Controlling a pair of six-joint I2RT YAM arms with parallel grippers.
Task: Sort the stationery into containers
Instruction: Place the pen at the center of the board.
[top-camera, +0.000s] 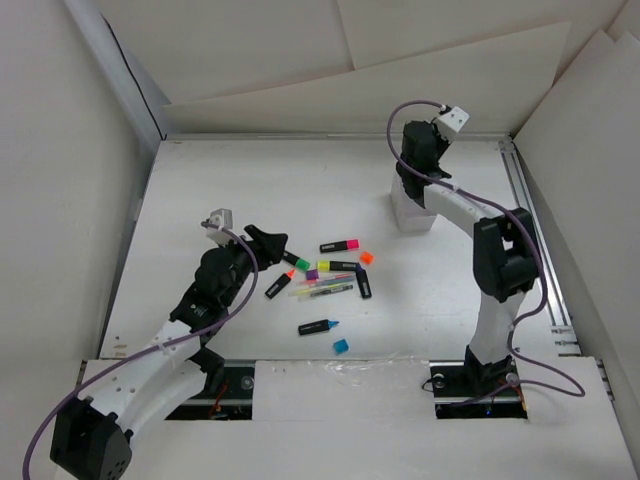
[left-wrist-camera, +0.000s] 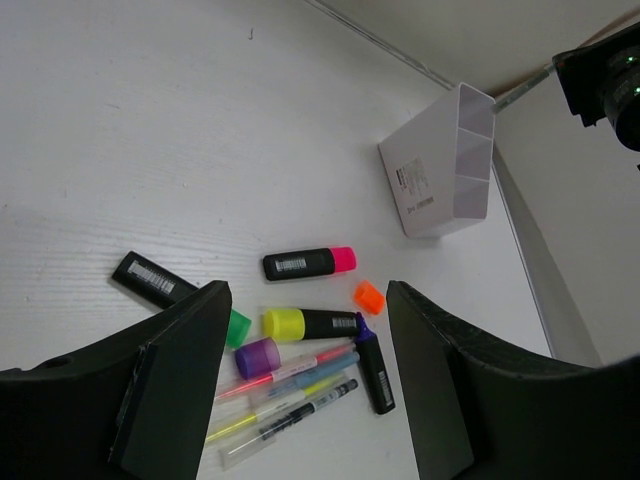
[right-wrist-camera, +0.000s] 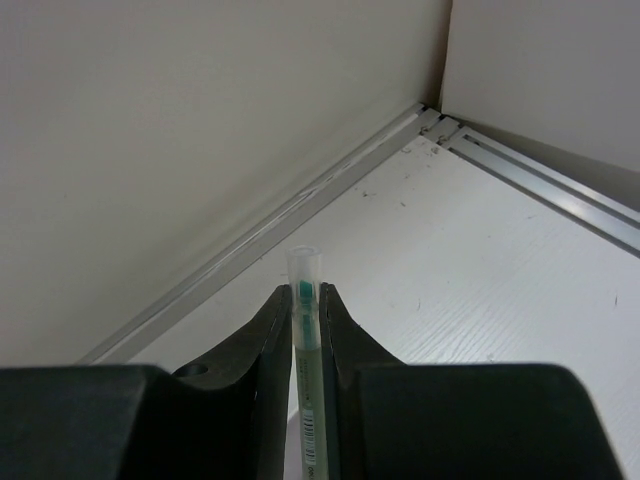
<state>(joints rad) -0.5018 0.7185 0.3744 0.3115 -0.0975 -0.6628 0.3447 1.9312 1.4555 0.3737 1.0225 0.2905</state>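
Observation:
The stationery lies in a loose pile mid-table: a pink-capped highlighter (left-wrist-camera: 308, 263), a yellow-capped one (left-wrist-camera: 310, 323), a purple-tipped one (left-wrist-camera: 373, 365), a green-capped one (left-wrist-camera: 165, 285), thin pens (left-wrist-camera: 290, 385), and loose orange (left-wrist-camera: 369, 297) and purple (left-wrist-camera: 257, 357) caps. My left gripper (left-wrist-camera: 305, 290) hovers open above the pile, holding nothing. The white divided container (left-wrist-camera: 450, 165) stands at the back right. My right gripper (right-wrist-camera: 305, 295) is shut on a thin clear pen with a green tip (right-wrist-camera: 306, 330), held up above the container (top-camera: 410, 212).
A blue-tipped highlighter (top-camera: 317, 326) and a loose blue cap (top-camera: 341, 346) lie nearer the front edge. White walls enclose the table on three sides, and a metal rail (top-camera: 535, 240) runs along its right edge.

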